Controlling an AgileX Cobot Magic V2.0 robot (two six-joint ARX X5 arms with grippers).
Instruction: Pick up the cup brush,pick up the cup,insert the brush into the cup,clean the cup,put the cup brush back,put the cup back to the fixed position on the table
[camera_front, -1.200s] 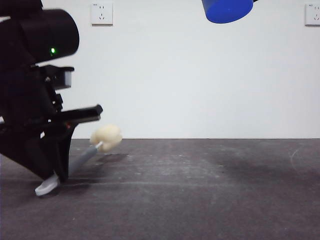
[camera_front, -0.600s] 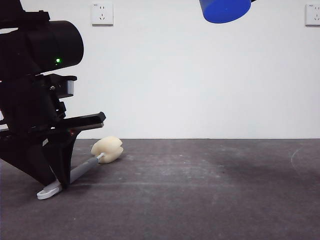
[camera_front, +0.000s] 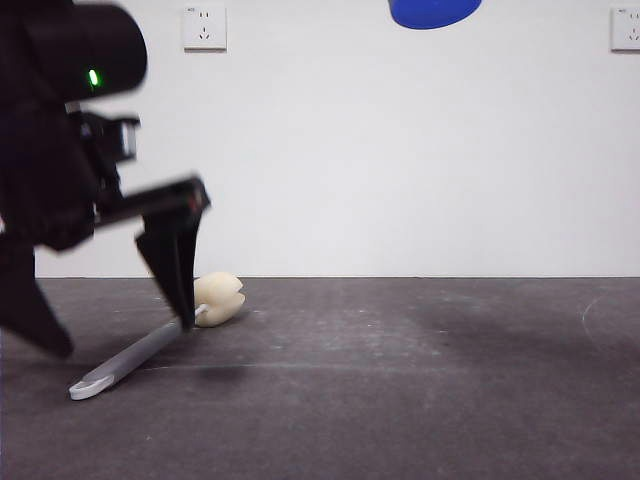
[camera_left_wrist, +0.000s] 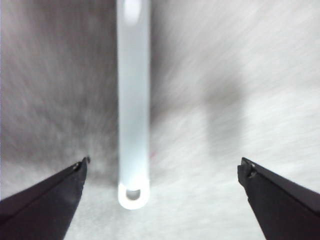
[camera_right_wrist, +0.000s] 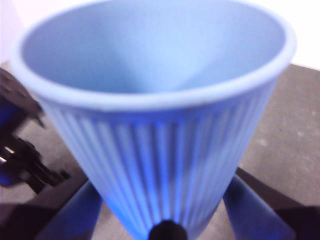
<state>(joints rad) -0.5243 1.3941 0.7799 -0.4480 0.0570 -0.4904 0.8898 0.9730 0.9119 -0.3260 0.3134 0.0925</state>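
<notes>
the cup brush (camera_front: 150, 348) lies flat on the table (camera_front: 420, 380) near its left edge, sponge head toward the back wall, white loop toward the front. the left gripper (camera_left_wrist: 162, 172) hangs over the handle with jaws wide apart, not touching it. the right gripper (camera_right_wrist: 162, 212) holds the cup (camera_right_wrist: 155, 115) high above the table, jaws pressed on its ribbed sides. no readable writing shows.
</notes>
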